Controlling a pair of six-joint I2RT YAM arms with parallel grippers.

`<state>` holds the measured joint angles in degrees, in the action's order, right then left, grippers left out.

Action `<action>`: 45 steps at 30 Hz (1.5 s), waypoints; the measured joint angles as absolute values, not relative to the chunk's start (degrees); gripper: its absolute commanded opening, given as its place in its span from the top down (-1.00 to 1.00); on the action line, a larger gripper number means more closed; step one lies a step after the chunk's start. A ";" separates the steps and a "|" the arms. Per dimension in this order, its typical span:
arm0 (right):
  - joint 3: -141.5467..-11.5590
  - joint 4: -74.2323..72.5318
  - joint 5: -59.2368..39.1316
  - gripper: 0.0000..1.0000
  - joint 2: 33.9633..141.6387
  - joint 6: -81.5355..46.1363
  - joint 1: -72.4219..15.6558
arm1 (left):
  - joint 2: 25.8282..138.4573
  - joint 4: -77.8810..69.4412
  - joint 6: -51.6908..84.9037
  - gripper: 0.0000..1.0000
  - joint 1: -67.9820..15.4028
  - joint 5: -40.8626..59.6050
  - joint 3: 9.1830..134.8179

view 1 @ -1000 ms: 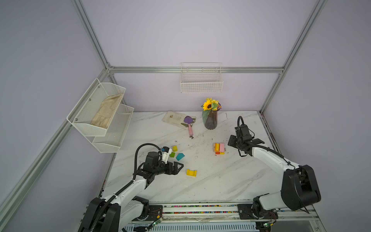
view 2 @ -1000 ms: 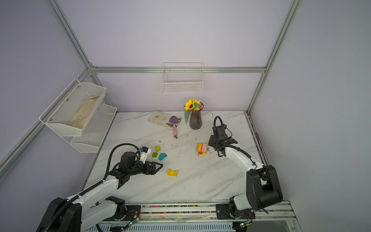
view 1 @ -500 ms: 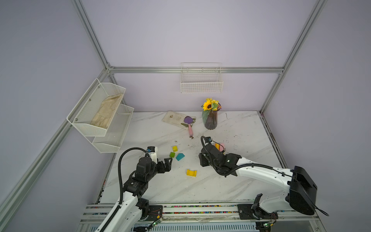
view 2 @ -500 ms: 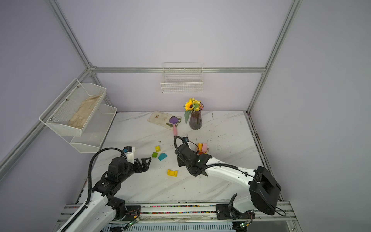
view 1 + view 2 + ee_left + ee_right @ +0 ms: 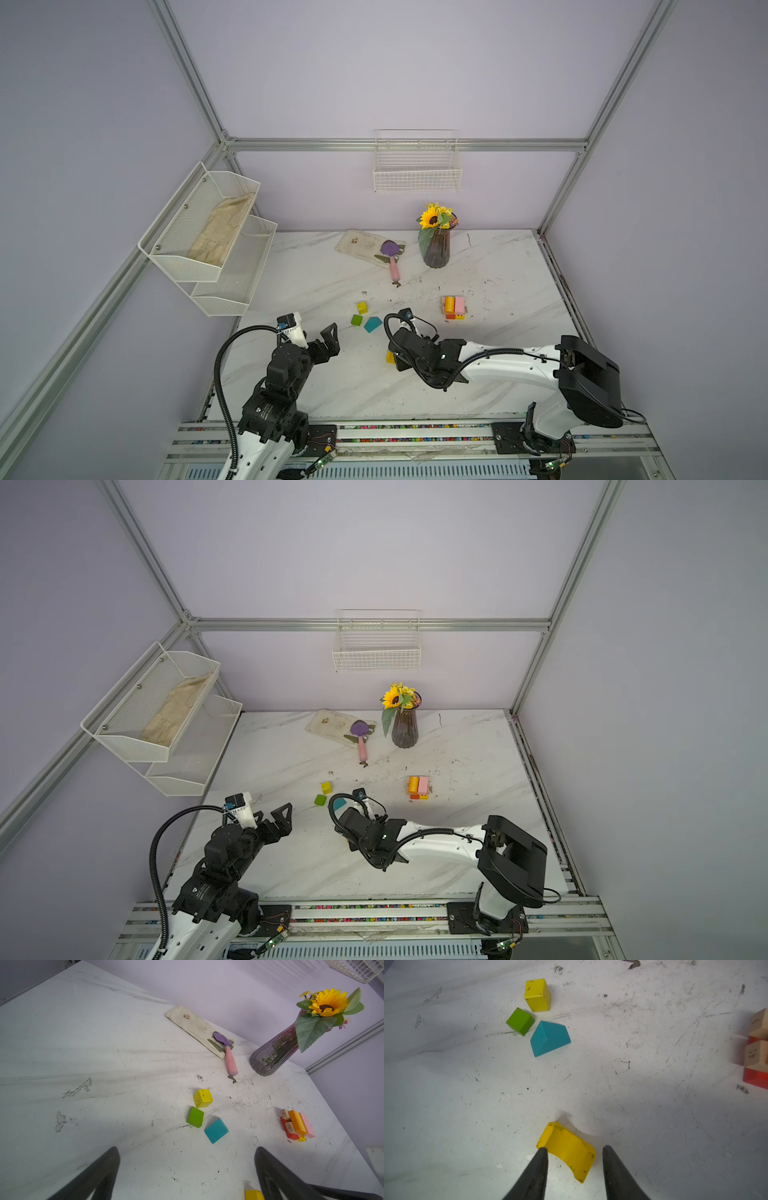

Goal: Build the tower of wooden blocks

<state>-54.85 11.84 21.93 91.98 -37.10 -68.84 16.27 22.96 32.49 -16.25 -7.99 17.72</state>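
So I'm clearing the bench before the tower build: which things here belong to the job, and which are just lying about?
Job: yellow arch, yellow cube, green cube, teal wedge, part-built stack.
Lying about: sunflower vase, pink-handled scoop, white mat, wall basket, side rack.

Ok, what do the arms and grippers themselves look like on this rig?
Both are white-shelled with black joints. The left arm carries a ribbed black cable looped outside it; the right arm has a black cable loop at its wrist. The left gripper and right gripper each have two matte black fingers tapering to points.
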 measured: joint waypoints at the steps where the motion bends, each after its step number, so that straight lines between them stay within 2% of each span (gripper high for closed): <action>1: -54.85 11.88 22.31 0.08 92.58 -37.63 -69.04 | 16.32 23.03 32.49 -0.99 -16.25 -8.05 17.72; 17: -51.94 10.94 24.64 0.11 98.02 -42.04 -69.43 | 26.35 22.00 32.40 -1.00 -16.25 -6.09 17.72; 23: -52.53 11.00 24.64 0.24 98.70 -42.19 -69.43 | 28.29 21.06 32.38 -1.00 -16.25 -5.10 17.72; 29: -52.82 10.13 24.97 0.45 99.35 -42.39 -69.43 | 28.84 20.56 32.34 -1.00 -16.25 -4.01 17.72; 45: -53.67 8.49 27.75 0.67 100.09 -42.85 -69.38 | 29.74 19.53 31.92 -1.00 -16.25 -1.96 17.72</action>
<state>-53.67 8.49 27.75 100.09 -42.85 -69.38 29.74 19.53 31.92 -16.25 -1.96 17.72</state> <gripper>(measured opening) 0.173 0.997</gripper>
